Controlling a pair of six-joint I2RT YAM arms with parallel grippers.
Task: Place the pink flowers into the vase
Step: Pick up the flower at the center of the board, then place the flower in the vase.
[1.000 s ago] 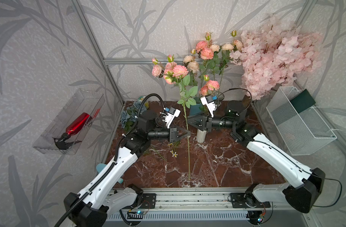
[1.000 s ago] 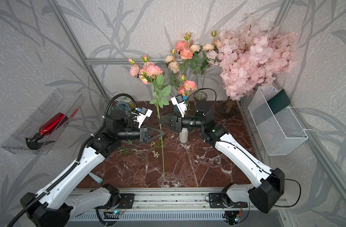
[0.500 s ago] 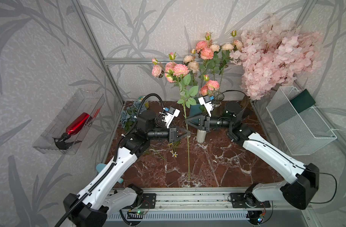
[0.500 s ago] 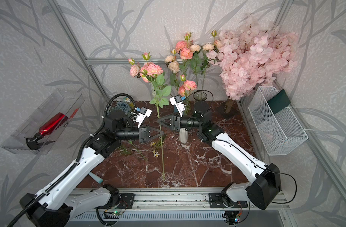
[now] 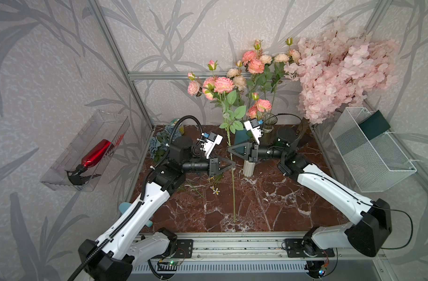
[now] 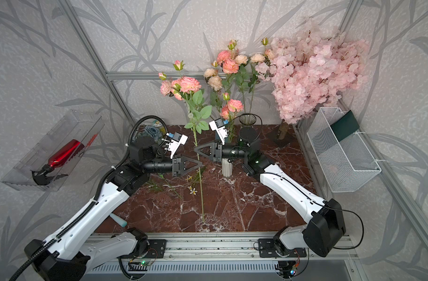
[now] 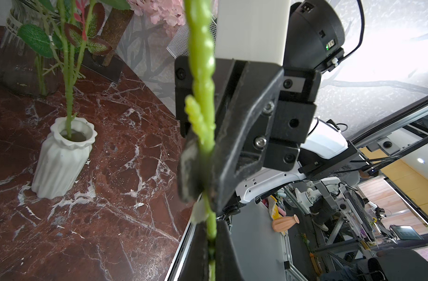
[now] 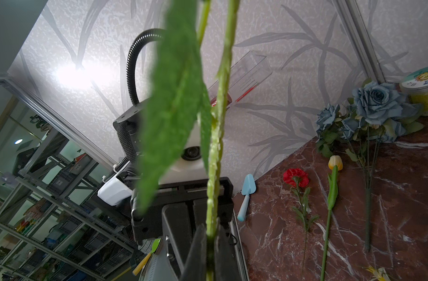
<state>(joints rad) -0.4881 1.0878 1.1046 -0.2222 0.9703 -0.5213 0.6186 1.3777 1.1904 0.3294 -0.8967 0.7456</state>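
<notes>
Between hands: pink flowers (image 5: 222, 84), single long stem, upright, foot seemingly on tabletop (image 5: 281, 206). Grip: left hand (image 5: 233, 163) clamped low on stem, right hand (image 5: 229, 149) clamped just above; I judge handover toward white vase (image 5: 248, 167) beneath right hand. Hidden: vase mouth in both top views; pad contact blurred.

Blossom tree (image 5: 337, 80) fills the back right corner, trunk down on the marble table (image 5: 269, 206). On the right wall, a mesh basket (image 5: 368, 155) holds a dark green box (image 5: 373, 124). On the left wall, a red spray bottle (image 5: 96, 154) lies in a clear tray (image 5: 62, 175). On the table: blue flowers (image 8: 376, 102) beside a jar (image 8: 424, 90), red carnation (image 8: 295, 177) and yellow tulip (image 8: 335, 163) flat side by side, blue trowel (image 8: 247, 192) at the edge.
</notes>
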